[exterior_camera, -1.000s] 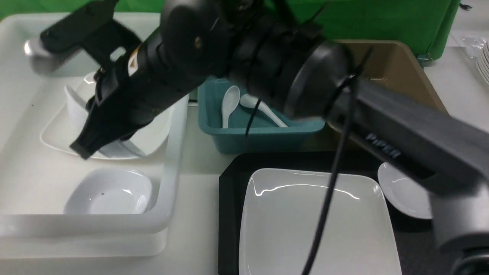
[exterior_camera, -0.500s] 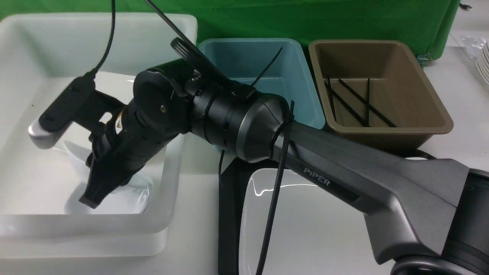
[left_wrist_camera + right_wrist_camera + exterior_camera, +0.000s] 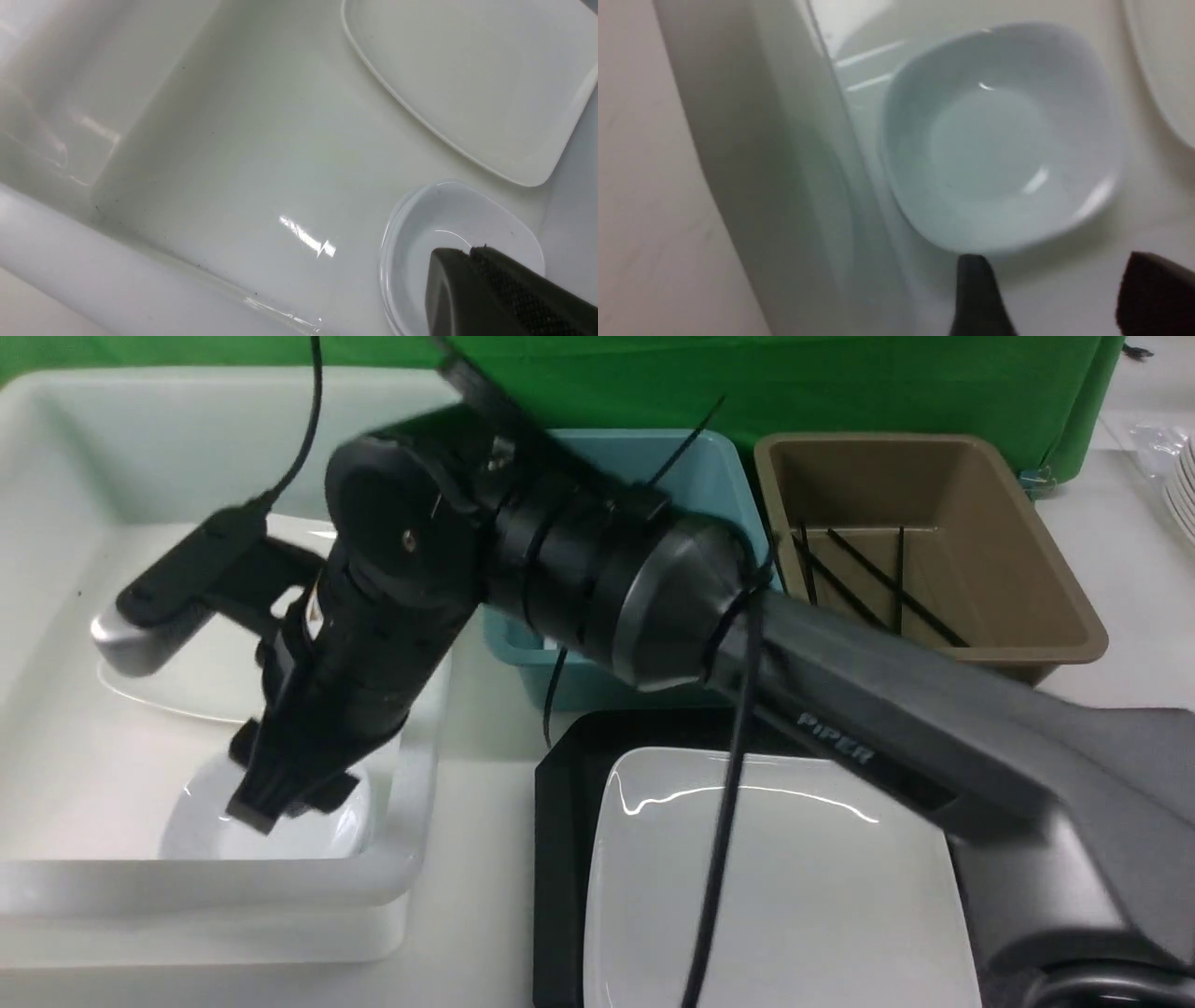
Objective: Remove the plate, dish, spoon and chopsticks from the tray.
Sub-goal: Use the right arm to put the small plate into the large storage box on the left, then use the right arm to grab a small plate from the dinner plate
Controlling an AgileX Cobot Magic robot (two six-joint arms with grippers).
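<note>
The plate, large, square and glossy white with rounded corners and a shallow well, is seen lying flat on the black tray, whose left rim and far edge show around it. A bright streak of light is reflected across the plate's far side. The right arm is stretched over the tray's far corner into the white tub. There the right gripper is held tip-down just above a small, deep, rounded-square white dish, which rests on the tub floor close to the near right corner. In the right wrist view the gripper is shown with its fingers well apart and nothing between them, and the dish lies just beyond the tips. A second plate lies farther back in the tub, apart from the dish. The chopsticks, thin black sticks, are seen crossed in the brown tub. In the left wrist view a dark finger with a meshed pad is seen over the dish. Which arm it belongs to cannot be told, but the left gripper is shut.
</note>
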